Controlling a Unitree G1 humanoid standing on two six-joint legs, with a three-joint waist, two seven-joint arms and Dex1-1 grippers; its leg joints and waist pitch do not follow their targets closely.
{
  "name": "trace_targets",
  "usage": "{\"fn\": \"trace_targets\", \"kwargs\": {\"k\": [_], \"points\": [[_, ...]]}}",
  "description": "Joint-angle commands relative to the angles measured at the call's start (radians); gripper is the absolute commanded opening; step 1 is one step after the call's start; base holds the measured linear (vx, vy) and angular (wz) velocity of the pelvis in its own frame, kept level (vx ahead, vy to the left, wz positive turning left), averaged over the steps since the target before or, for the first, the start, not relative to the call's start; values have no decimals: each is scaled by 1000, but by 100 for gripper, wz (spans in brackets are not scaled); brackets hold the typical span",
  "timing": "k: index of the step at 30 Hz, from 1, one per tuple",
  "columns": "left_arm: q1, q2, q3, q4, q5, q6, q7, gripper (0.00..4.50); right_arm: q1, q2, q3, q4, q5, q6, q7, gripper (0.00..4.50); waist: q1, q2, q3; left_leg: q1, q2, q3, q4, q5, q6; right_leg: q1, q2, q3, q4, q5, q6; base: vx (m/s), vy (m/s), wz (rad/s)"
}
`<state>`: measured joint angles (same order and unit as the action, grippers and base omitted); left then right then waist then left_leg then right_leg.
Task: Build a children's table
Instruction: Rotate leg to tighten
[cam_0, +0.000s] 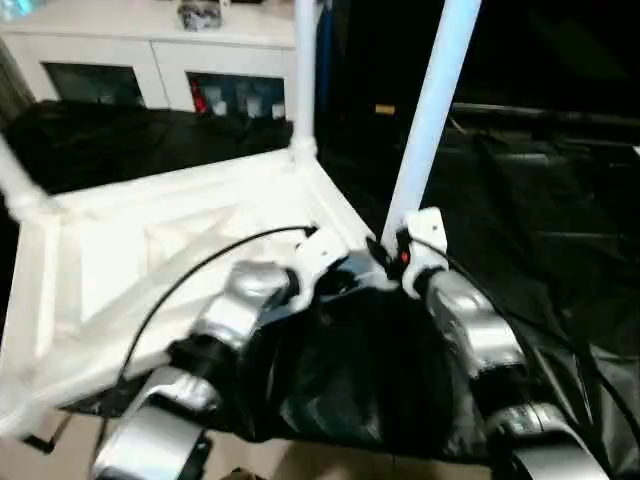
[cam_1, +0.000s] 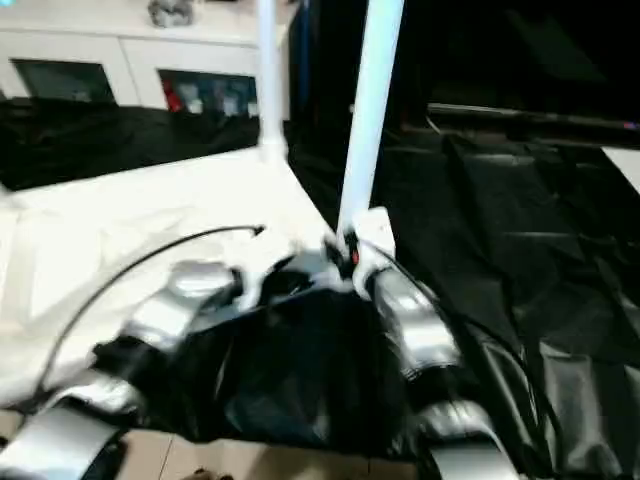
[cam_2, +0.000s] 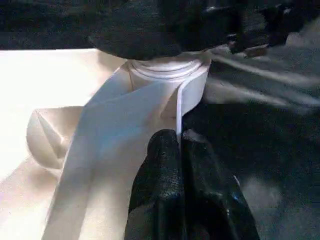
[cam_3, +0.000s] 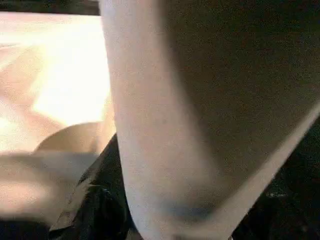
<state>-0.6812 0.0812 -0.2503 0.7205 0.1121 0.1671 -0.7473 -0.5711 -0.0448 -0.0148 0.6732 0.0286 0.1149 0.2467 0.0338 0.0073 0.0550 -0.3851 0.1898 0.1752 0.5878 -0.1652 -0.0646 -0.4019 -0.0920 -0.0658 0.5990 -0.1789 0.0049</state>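
The large white plastic table top (cam_0: 150, 260) with raised rim and ribbed underside lies upside down on a black plastic sheet (cam_0: 540, 230), just in front of both grippers and stretching away to the left of them. Right before the right gripper (cam_0: 400, 252) a long white tapered tube leg (cam_0: 430, 110) rises at a slant from the near corner of the top. This gripper stands about half open around the foot of the leg, and in the right wrist view the leg (cam_3: 165, 130) passes very close in front of the camera; whether the fingers really press on it I cannot tell. The left gripper (cam_2: 180, 142) is closed, with its two black fingers (cam_2: 160, 170) pressed together and their tips touching the thin white rim beside the rounded corner socket (cam_2: 167, 72); the rim is held between them. Three legs can be counted: the one at the right gripper, a second leg (cam_0: 305, 70) standing upright in the far corner socket beyond the grippers, and a third leg (cam_0: 18, 180) at the far left corner, cut by the picture edge. There is one table top. Far behind the grippers stands one white cabinet (cam_0: 150, 60) with glass doors. Two silver forearms reach toward the top, and a black cable (cam_0: 190, 275) curves over the left one.
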Motion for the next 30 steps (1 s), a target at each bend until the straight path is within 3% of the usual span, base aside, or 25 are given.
{"fn": "trace_targets", "kwargs": {"k": [1, 2, 4, 9, 13, 16, 19, 21, 28, 30], "points": [[-54, -41, 10, -17, -11, -44, 37, 0, 0, 55, 35, 89, -1, 18, 1, 197, 0, -3, -65, 17, 29, -15, -79, -356, -2, 34, -53, 36, -91, -373, -170, 0, 0, 0], [-51, -33, -1, -18, -7, -71, 19, 0, -8, 64, 26, 87, 22, 2, 41, 197, 2, -1, -67, 16, 29, -12, -77, -338, 10, 36, -53, 37, -91, -341, -179, 0, 0, 0], [-44, -25, -7, -26, -12, -84, -6, 0, -7, 66, 21, 74, 39, 2, 75, 267, 5, -1, -69, 14, 30, -11, -76, -305, 26, 41, -51, 37, -85, -292, -191, 0, 0, 0], [-13, 8, -17, -67, -37, -99, -85, 0, 11, 36, 39, 26, 55, 7, 172, 294, 8, 1, -73, 9, 30, -8, -73, -246, 50, 51, -52, 36, -75, -218, -218, 11, -4, 0], [-1, 22, -16, -80, -47, -107, -116, 0, 22, 9, 53, 3, 58, 11, 228, 328, 7, 5, -74, 12, 33, -7, -70, -222, 60, 51, -49, 36, -69, -160, -247, 0, 0, 0], [30, 66, -12, -111, -76, -134, -202, 0, 69, -86, 87, -71, 58, 18, 384, 355, 9, 4, -73, 13, 35, -5, -70, -225, 69, 51, -48, 36, -68, -145, -260, 0, 0, 0], [36, 75, -12, -117, -81, -143, -218, 0, 80, -106, 97, -89, 56, 21, 415, 385, 11, 5, -71, 15, 37, -5, -72, -246, 67, 50, -49, 38, -71, -175, -258, 0, 0, 0], [56, 110, -17, -147, -97, -150, -291, 0, 112, -184, 142, -148, 33, 16, 521, 401, 14, 2, -69, 18, 38, -5, -72, -261, 60, 48, -49, 38, -74, -211, -248, 0, 0, 0], [77, 165, -25, -184, -109, -147, -376, 0, 147, -262, 186, -236, 61, 23, 692, 401, 24, 2, -67, 19, 39, -6, -75, -284, 49, 45, -51, 39, -78, -273, -228, 0, 0, 0], [80, 181, -25, -196, -114, -145, -402, 0, 146, -276, 195, -250, 66, 25, 720, 375, 26, 3, -67, 19, 41, -6, -75, -285, 48, 44, -50, 39, -76, -268, -227, 0, 0, 0]]}}
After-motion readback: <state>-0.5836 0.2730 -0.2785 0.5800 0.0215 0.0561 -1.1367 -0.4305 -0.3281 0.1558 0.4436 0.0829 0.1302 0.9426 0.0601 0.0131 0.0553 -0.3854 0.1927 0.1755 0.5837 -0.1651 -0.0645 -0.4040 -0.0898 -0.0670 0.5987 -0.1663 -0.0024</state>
